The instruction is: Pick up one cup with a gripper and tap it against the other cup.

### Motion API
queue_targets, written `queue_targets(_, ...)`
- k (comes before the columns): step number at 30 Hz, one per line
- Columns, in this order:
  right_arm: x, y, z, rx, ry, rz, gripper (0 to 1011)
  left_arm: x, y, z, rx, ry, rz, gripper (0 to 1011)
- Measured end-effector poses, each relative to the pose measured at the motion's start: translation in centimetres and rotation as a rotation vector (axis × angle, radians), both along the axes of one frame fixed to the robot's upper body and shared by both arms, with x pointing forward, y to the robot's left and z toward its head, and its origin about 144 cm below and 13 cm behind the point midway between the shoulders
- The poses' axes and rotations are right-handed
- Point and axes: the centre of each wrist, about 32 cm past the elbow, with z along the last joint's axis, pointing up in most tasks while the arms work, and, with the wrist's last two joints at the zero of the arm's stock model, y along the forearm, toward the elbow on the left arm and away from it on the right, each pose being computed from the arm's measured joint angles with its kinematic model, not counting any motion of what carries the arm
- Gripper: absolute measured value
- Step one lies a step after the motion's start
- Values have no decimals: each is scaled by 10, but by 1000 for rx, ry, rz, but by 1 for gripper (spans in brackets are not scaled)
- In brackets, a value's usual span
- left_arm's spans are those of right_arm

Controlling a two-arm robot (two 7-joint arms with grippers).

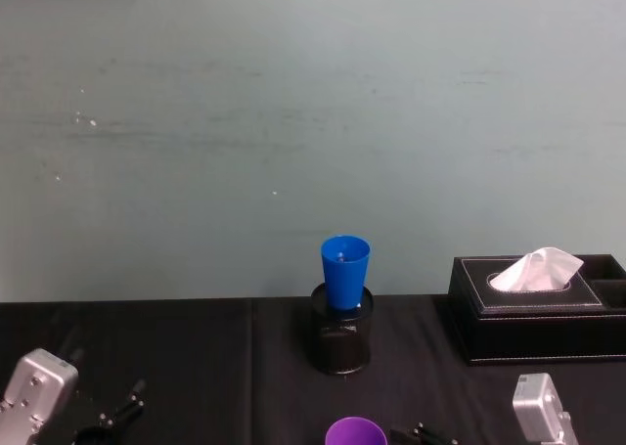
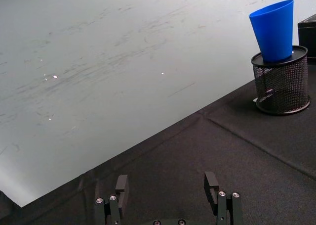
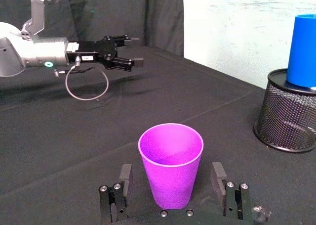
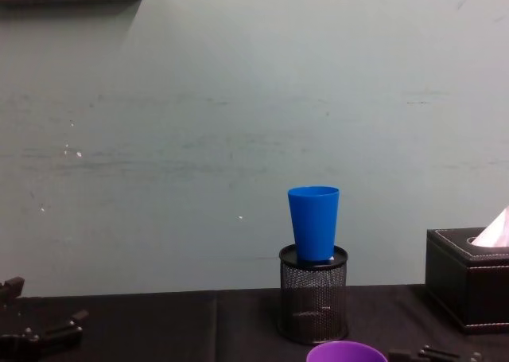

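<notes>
We can read no word, brand, number or sign in these views. The only thing that might carry writing is a small white label (image 3: 73,47) on the body of the left gripper (image 3: 136,49). In the right wrist view it sits well apart from the purple cup (image 3: 171,165), on the far side of it. Whatever is printed on the label is too small for us to make out.

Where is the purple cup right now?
In the head view's bottom centre, the purple cup stands upright between the fingers of the open right end effector, nearer than the mesh pen holder.
</notes>
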Motion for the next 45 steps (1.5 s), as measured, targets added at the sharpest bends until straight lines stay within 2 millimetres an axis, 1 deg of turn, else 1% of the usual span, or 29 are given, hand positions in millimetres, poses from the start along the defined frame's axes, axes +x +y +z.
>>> queue_targets(8, 15, 10, -7, 15, 3, 22, 1003, 0, 0, 0, 0, 0, 0, 1000)
queue_targets(19, 28, 21, -11, 32, -4, 36, 1003, 0, 0, 0, 0, 0, 0, 1000)
queue_targets(25, 32, 25, -14, 42, -1, 36, 1003, 0, 0, 0, 0, 0, 0, 1000)
queue_targets(33, 32, 25, -13, 42, -3, 37, 1003, 0, 0, 0, 0, 0, 0, 1000)
queue_targets(34, 32, 24, -13, 41, -3, 37, 995, 0, 0, 0, 0, 0, 0, 1000)
queue_targets(39, 31, 24, -13, 41, -3, 37, 892, 0, 0, 0, 0, 0, 0, 1000)
queue_targets(43, 31, 24, -13, 41, -3, 36, 792, 0, 0, 0, 0, 0, 0, 1000)
queue_targets(45, 31, 24, -13, 41, -3, 35, 784, 0, 0, 0, 0, 0, 0, 1000)
